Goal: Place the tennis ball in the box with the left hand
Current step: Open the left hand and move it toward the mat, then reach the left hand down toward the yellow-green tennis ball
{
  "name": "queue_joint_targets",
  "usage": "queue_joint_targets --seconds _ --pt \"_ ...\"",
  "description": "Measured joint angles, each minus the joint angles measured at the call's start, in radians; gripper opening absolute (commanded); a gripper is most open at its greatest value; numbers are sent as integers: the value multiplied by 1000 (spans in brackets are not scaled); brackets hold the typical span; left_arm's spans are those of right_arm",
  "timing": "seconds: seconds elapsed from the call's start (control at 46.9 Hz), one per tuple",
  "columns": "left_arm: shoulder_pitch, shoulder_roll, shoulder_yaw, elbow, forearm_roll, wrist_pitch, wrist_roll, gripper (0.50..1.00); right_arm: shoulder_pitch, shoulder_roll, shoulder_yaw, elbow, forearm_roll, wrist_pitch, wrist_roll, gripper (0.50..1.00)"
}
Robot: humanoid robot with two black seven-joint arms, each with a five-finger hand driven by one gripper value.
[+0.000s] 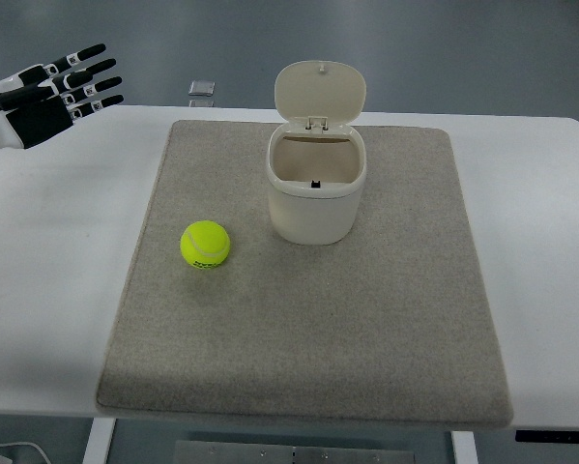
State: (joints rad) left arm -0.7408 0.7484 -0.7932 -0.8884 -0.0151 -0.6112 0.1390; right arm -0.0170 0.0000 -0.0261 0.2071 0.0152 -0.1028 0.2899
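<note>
I see a fuzzy felt tennis ball [205, 245] left of the smooth matt plastic box [315, 193], both on a rough cloth mat [366, 329].

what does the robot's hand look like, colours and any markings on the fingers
Only the left hand shows, at the upper left corner. It has a white shell at the wrist and back, a black palm section, and black segmented fingers with small white labels or joint plates along them. No cables are visible.

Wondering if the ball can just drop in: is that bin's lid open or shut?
Open. The bin's lid stands tipped back behind it, and you can see down inside.
</note>
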Motion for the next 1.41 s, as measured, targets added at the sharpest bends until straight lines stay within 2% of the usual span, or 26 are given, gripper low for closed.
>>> queue_joint_targets --seconds 0.085,0.299,0.405,0.576,0.725,0.96,1.152,1.28,1.408 --pt "-2 17 -8 -33 177 0 -43 994 0 0 0 0 0 0 0 938" --pt "-2 76 -12 -137 605 0 -253 992 0 0 0 0 0 0 0 938" --pt "0 76 -11 -159 775 0 -306 992 0 0 0 0 0 0 0 938" --pt "0 107 0 -252 999 0 -378 992 0 0 0 0 0 0 0 938" --pt "10 129 5 -350 1143 0 -406 992 0 0 0 0 0 0 0 938" --pt "12 147 21 -458 1299 0 -413 992 0 0 0 0 0 0 0 938" --pt "11 126 22 -508 1494 2 -481 992 -1 0 0 0 0 0 0 938" --pt "17 100 34 -521 1590 70 -489 992 0 0 0 0 0 0 0 938" --pt "25 69 90 -521 1714 180 -489 992 0 0 0 0 0 0 0 938"
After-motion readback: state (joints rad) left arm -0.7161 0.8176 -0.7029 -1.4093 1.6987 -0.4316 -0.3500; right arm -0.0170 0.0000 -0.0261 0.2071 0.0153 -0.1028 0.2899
